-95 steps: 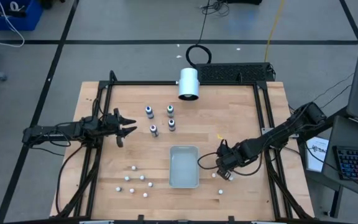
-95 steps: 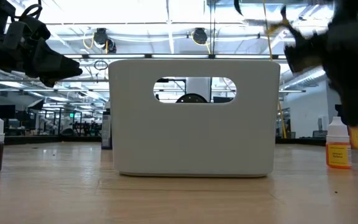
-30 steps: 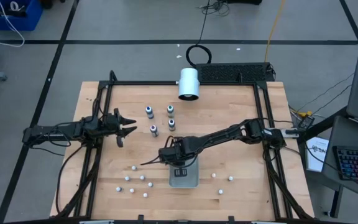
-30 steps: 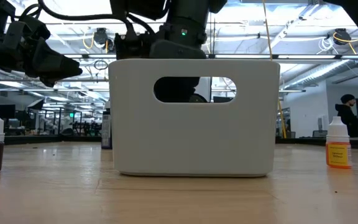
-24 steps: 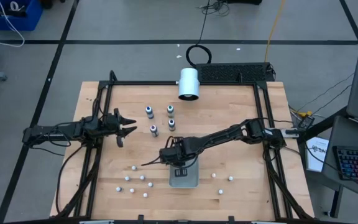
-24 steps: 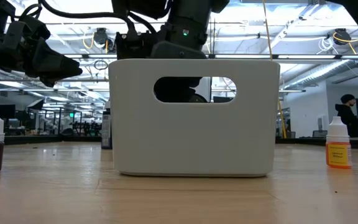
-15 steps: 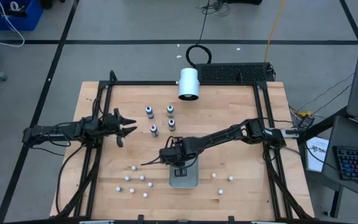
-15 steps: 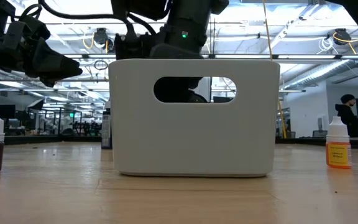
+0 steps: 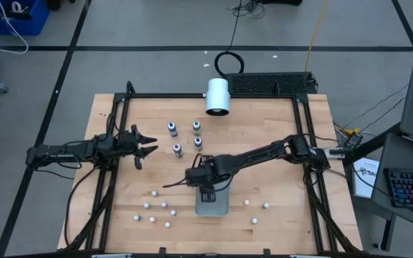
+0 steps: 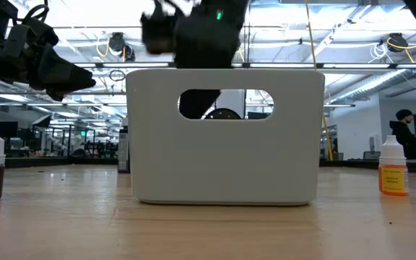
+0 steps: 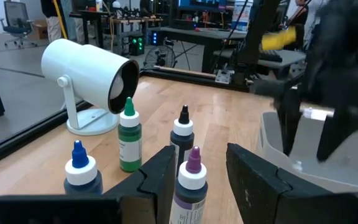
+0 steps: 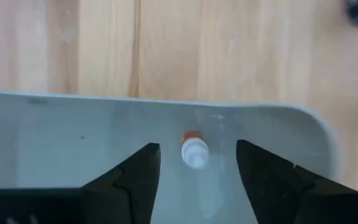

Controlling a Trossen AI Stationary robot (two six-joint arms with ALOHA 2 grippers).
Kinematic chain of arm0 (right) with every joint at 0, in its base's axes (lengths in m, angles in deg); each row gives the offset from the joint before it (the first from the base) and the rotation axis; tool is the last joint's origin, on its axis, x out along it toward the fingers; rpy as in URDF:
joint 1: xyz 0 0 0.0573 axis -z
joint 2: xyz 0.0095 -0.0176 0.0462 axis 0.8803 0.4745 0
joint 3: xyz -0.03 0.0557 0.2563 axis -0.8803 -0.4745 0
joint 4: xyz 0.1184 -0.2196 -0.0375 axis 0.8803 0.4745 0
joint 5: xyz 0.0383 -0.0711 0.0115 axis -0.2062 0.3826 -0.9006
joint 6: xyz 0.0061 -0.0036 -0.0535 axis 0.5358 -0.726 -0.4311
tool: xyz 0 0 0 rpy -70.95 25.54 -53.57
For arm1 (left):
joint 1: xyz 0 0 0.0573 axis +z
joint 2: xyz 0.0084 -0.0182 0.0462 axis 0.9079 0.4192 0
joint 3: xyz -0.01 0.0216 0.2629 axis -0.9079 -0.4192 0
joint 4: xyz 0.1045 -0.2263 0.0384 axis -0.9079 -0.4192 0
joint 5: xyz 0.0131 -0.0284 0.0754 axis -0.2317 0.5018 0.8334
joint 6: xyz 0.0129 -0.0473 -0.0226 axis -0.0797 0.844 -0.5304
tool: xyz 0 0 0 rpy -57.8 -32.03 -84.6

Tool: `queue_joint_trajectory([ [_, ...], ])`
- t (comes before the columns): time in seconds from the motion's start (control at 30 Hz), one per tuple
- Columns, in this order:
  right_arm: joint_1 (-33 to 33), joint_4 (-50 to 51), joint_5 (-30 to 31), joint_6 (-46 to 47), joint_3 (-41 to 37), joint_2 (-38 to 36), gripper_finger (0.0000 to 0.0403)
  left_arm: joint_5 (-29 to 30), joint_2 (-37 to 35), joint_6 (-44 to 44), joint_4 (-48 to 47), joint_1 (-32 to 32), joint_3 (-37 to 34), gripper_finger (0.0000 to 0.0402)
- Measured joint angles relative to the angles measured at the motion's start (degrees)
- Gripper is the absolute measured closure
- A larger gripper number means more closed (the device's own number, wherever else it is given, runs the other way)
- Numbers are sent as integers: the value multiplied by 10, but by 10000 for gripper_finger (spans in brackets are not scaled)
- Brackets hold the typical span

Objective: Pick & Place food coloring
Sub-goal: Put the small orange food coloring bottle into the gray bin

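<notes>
Release step. Right gripper [image 12: 194, 171] hangs over the bin [image 9: 212, 208], fingers spread, nothing pinched; a small bottle [image 12: 194, 149] with a white cap and orange body lies in the bin directly below it. Next move, I judge: lift clear, then fetch from the small bottles [image 9: 185, 137] beside the bin.

Left gripper [image 11: 196, 171] is parted, empty, just short of the purple-capped bottle [image 11: 190, 183].

Wooden worktop [image 9: 264, 129]; workshop behind.

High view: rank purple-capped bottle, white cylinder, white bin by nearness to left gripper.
From the left gripper:
1. Purple-capped food coloring bottle, just ahead of the fingertips.
2. White plastic bin, mid-table, under the right gripper.
3. Large white cylinder, at the table's far edge.
</notes>
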Motion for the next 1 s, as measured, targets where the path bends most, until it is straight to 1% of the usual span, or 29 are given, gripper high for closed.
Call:
queue_joint_trajectory([
  [0.07, -4, 32, 0, 25, 0, -22, 201, 0, 0, 0, 1, 0, 0, 254],
  [0.17, -22, 119, 0, 91, 1, -60, 202, 0, 0, 0, 0, 0, 0, 254],
  [0.3, -66, 253, -2, 240, 1, -104, 202, 0, 0, 0, 2, 0, 0, 254],
  [0.4, -110, 311, 10, 341, 1, -127, 202, 0, 0, 0, 1, 0, 0, 254],
  [0.53, -167, 319, 71, 426, 1, -137, 202, 0, 0, 0, 2, 0, 0, 254],
  [0.6, -188, 316, 98, 444, -2, -137, 202, 0, 0, 0, 2, 0, 0, 254],
  [0.7, -203, 297, 114, 454, -34, -138, 202, 0, 0, 0, 3, 0, 0, 254],
  [0.8, -206, 298, 111, 471, -80, -136, 202, 0, 0, 0, 3, 0, 0, 254],
  [1.0, -203, 243, 51, 471, -168, -137, 202, 0, 0, 0, 7, 0, 0, 254],
])
